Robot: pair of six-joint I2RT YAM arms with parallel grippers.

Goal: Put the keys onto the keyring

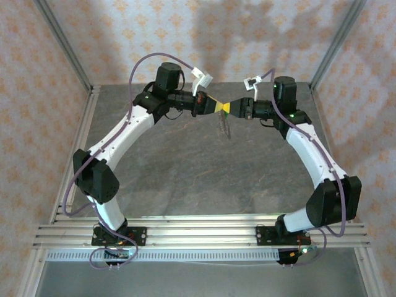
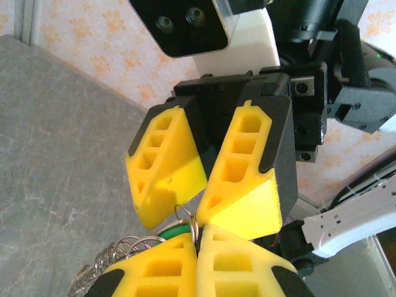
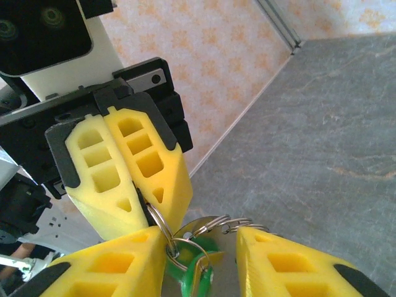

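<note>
Jaws of left gripper (image 3: 148,216) pinch the keyring (image 3: 162,226); right gripper (image 3: 203,238) spread; keys (image 1: 224,125) hang beneath, blurred

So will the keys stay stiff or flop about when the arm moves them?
Probably flop: the keys dangle loose like a chain under the left gripper. Likely light, since fingertips alone hold the keyring. Shiny metal, so maybe slippery.

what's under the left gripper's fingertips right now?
Keyring pinched in the left gripper, with more wire rings and a green piece hanging beneath. The clamped stretch is hidden inside the grip. Whether keys hang there can't be told.
</note>
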